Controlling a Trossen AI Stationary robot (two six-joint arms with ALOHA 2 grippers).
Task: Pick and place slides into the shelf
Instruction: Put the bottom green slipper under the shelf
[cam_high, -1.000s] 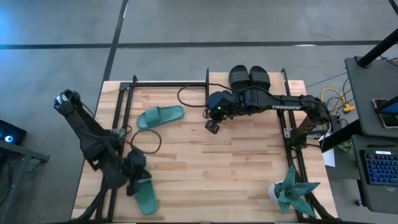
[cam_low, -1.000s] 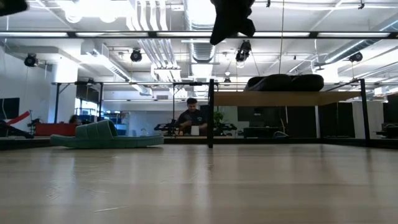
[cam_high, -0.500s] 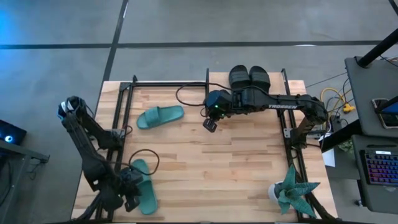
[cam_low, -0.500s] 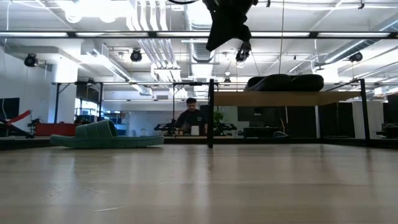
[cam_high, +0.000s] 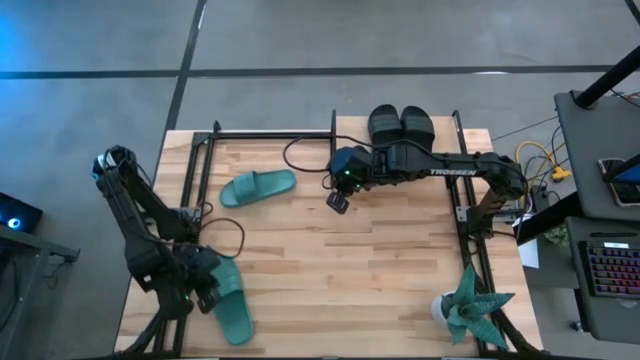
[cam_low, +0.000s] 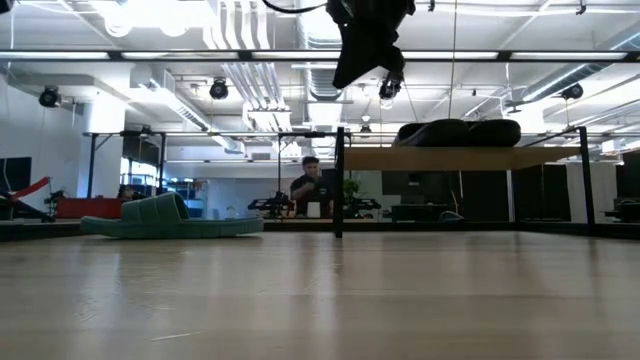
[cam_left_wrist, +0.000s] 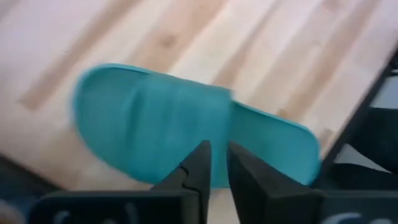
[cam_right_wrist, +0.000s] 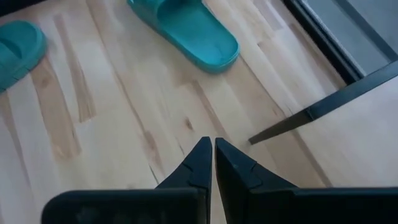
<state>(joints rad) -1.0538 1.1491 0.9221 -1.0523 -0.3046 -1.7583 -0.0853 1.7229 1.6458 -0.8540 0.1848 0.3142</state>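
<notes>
While lying flat beneath the left gripper (cam_left_wrist: 215, 163), whose jaws are standing narrowly parted, the teal slide (cam_left_wrist: 155, 124) is probably handling light and bendy; strap offering best hold.

Bright, even overhead light throughout (ceiling lamps (cam_low: 218, 90) glare), while the left wrist view is motion-blurred.

The dark left gripper (cam_high: 203, 290) covered part of the near teal-green rubber slide (cam_high: 233, 305) from above. The left wrist view was blurred. The distant seated person (cam_low: 311, 192) was too small to make out.
</notes>
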